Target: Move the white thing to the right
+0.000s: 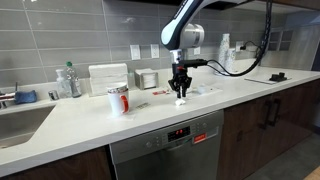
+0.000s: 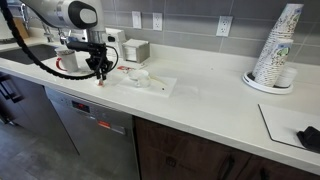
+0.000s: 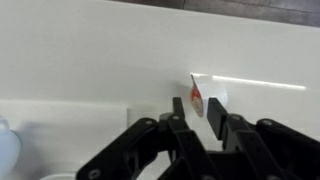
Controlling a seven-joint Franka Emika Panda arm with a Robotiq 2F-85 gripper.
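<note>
My tool point(image 3: 197, 103) points straight down at the surface point(image 1: 90, 125). In the wrist view its two dark fingers point(image 3: 215, 115) stand a narrow gap apart. The white thing point(image 3: 205, 90) sits right at their tips. It is a small pale lump with a red mark on one side, and the finger on the other side covers part of it. I cannot tell from here whether the pads are pressing on it or only flanking it.

In an exterior view the tool point(image 1: 180, 90) hangs upright from the arm, with the white thing point(image 1: 181, 101) directly under the fingertips, low against the surface. In the other exterior view I see the tool point(image 2: 101, 72) over the near edge of the surface point(image 2: 210, 105), just beside a flat white sheet point(image 2: 150, 83) lying there.

Further out, a red-and-white mug point(image 1: 118, 99) stands well apart from the tool, toward the sink point(image 1: 20, 125). Behind the mug, against the tiled wall, are a white box point(image 1: 108, 76) and a clear bottle point(image 1: 68, 80). A black cable point(image 1: 245, 60) loops from the arm toward the far end of the surface. The dishwasher point(image 1: 165, 140) sits below the spot where the tool hangs. At the far end of the surface, a tall stack of paper cups point(image 2: 275, 45) stands on a round plate, well away from everything else.
</note>
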